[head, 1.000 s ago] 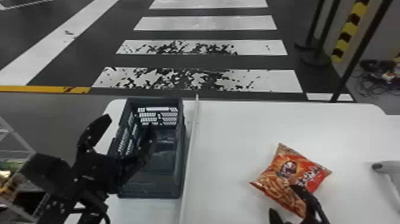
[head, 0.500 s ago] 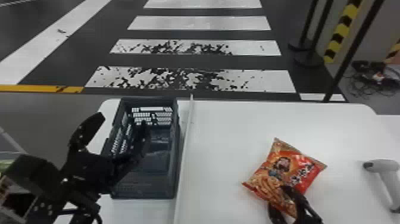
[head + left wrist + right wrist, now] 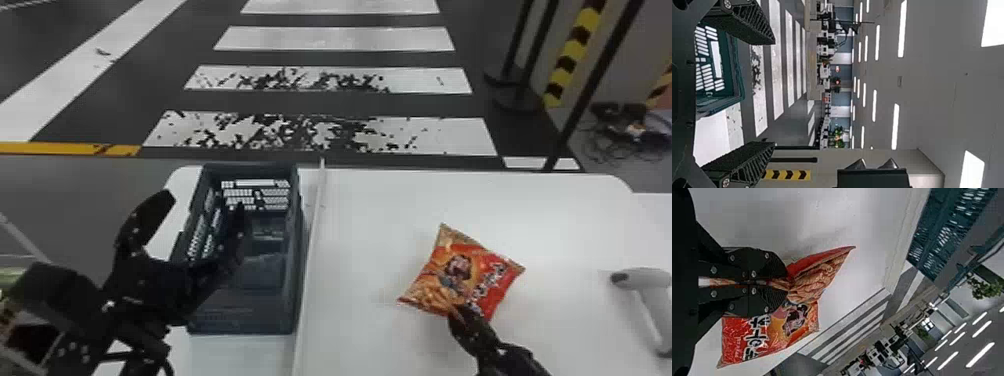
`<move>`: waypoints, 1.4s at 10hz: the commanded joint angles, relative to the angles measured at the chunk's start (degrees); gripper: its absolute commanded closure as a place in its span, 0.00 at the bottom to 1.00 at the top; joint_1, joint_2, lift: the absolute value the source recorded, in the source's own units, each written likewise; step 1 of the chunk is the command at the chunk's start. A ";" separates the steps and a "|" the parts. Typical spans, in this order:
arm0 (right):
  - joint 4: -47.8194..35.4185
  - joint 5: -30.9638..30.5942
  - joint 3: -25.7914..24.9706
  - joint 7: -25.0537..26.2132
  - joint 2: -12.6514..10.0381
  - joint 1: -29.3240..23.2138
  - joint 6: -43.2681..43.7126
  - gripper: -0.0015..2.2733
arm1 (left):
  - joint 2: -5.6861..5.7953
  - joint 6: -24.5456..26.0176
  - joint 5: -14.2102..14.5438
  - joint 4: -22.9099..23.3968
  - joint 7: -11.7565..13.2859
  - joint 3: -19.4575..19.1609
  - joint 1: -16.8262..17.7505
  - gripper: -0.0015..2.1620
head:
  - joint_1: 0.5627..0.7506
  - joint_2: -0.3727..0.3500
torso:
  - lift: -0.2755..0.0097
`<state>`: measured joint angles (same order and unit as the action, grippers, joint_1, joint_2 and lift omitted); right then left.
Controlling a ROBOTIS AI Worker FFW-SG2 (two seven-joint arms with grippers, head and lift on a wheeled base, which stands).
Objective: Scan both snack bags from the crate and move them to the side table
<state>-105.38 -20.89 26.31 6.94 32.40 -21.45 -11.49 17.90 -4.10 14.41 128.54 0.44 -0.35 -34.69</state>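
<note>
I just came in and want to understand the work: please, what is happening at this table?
A robot is handling snacks. Its right pincer is shut on a red and orange snack bag at the white table. The left pincer is open by the dark crate. A scanner lies to the bag's right. Whether this bag was already scanned, I cannot tell.

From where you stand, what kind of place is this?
Probably a big indoor hall set up for robot practice: painted crosswalk stripes, long ceiling lights, and a handheld scanner.
</note>
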 commanded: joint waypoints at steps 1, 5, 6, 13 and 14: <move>-2.38 14.47 -8.21 -3.69 -1.81 -2.29 6.26 0.99 | -0.23 -0.16 0.01 -0.48 0.00 0.00 0.24 0.04 | 0.70 0.62 | 0.63; -8.18 53.84 -29.83 -14.32 -12.10 -5.45 3.09 0.99 | -0.32 -0.16 0.18 -0.75 0.00 0.35 1.03 0.04 | 0.70 0.54 | 0.63; -8.09 64.04 -34.13 -16.61 -14.82 -5.54 -0.42 0.99 | -0.23 -0.16 0.18 -0.57 0.00 0.35 1.03 0.04 | 0.70 0.49 | 0.63; 4.83 108.60 -49.52 -25.22 -26.69 -7.82 -19.76 0.99 | 0.21 -0.16 0.53 -1.10 0.00 0.88 1.55 0.04 | 0.70 0.36 | 0.63; 6.15 109.04 -49.52 -24.52 -26.86 -8.44 -17.82 0.99 | 0.21 -0.16 0.53 -1.19 0.00 0.97 1.73 0.04 | 0.70 0.35 | 0.63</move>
<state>-100.05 87.86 -23.18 -17.62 5.73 -29.48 -30.57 18.10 -4.26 14.94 127.42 0.44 0.52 -33.06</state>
